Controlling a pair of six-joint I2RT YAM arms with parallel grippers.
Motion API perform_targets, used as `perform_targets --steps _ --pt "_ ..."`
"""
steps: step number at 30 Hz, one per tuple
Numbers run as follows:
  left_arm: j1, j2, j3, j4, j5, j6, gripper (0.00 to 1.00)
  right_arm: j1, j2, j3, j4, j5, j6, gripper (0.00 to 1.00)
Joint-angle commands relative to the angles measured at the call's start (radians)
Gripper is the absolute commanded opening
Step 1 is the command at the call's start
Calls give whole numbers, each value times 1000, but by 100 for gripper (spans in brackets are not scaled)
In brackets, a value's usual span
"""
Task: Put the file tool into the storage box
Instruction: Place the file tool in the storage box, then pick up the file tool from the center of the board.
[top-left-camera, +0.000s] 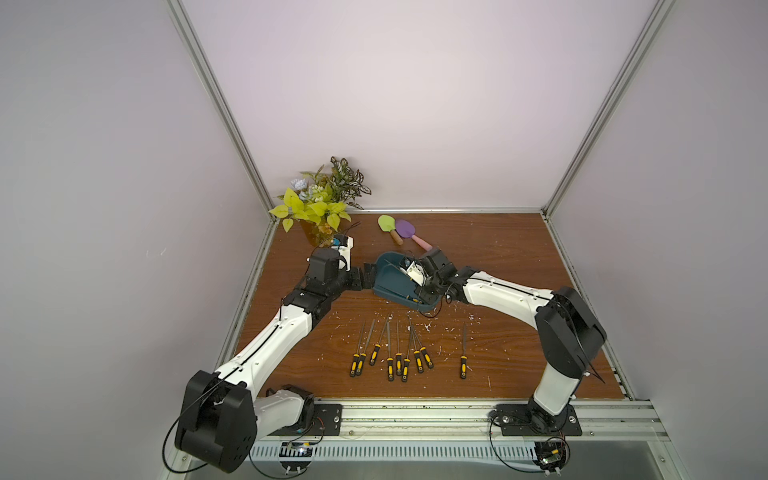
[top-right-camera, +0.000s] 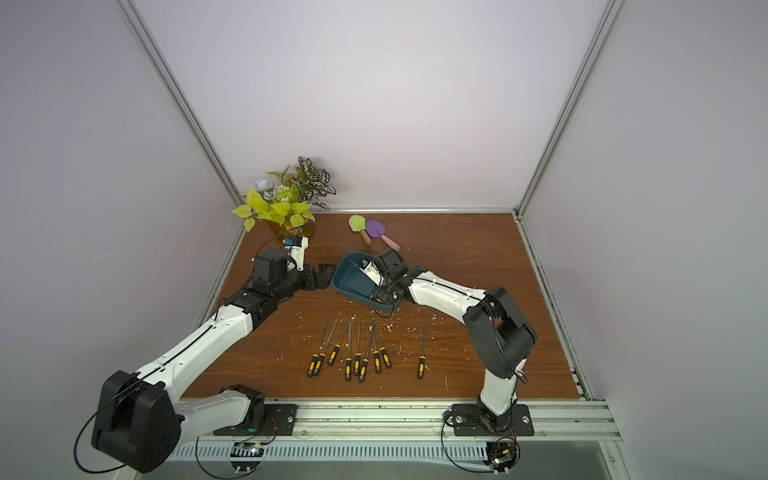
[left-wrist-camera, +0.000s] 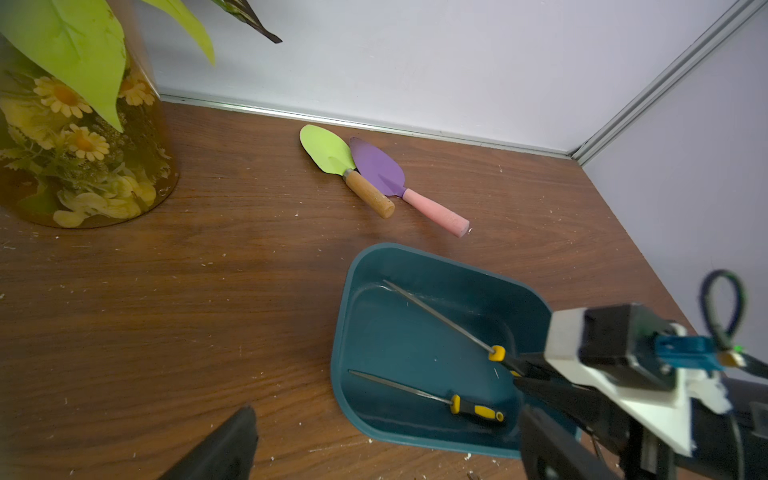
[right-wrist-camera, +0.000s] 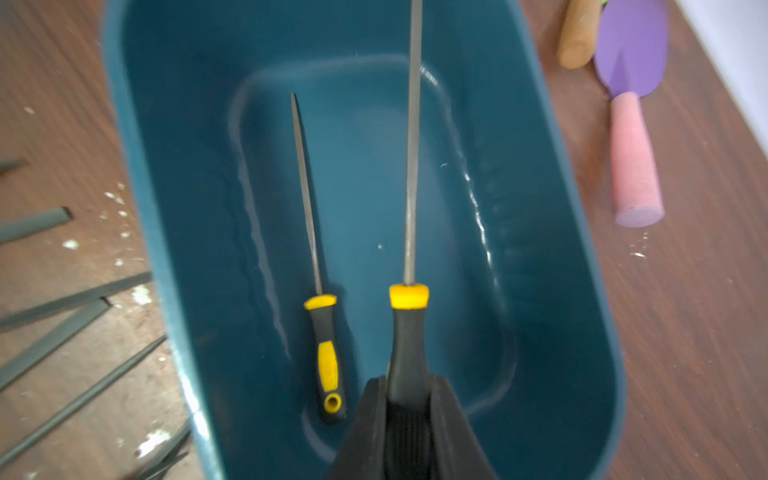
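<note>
— Brown tabletop is carrying the box mid-table. Where is the file sitting?

— Right gripper is clamping the file by its black handle, jaws narrow around it. The blade is running along the box's long axis, over the interior, with the tip pointing at the far end. Whether the tip is touching the floor is not showing.

— What is lying under it?

— A second file is lying on the box floor, just beside the held one, nearly parallel and apart from it.

— What is the release calling for?

— By judgement: lowering the handle end until it is nearly resting on the floor, keeping the blade parallel to the walls and off the second file. Then opening the jaws only enough to free the handle and lifting straight up, so the pads are not dragging it out.

— And the left gripper?

— It is sitting just beside the box's end. Its opening cannot be told, nor any contact. It is well placed for steadying a sliding box.
</note>
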Motion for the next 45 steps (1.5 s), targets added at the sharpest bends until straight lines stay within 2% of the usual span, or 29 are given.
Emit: perform_targets --steps 1,5,9,15,23,28,32,40,45 --pt "-8 10 33 -7 8 -6 100 -5 26 45 20 24 -32 0" --pt "-8 15 36 -11 4 -6 100 -2 60 50 4 -22 -18 1" --pt "-8 17 36 -11 6 -4 100 -2 64 40 13 -33 -8 6" --pt "-8 34 48 -19 2 -1 100 -1 61 51 2 -26 8 35" --pt "-8 34 47 -20 -7 2 99 1 -22 63 11 -42 69 53" --pt "-8 75 72 -40 5 16 99 9 -72 129 -81 11 278 54" --pt "-8 110 90 -62 20 15 100 55 -165 82 -85 104 443 54" --pt "-8 156 110 -80 58 15 100 79 -482 -243 54 22 787 57" --pt "-8 164 122 -98 62 13 99 103 -641 -367 -27 95 885 57"
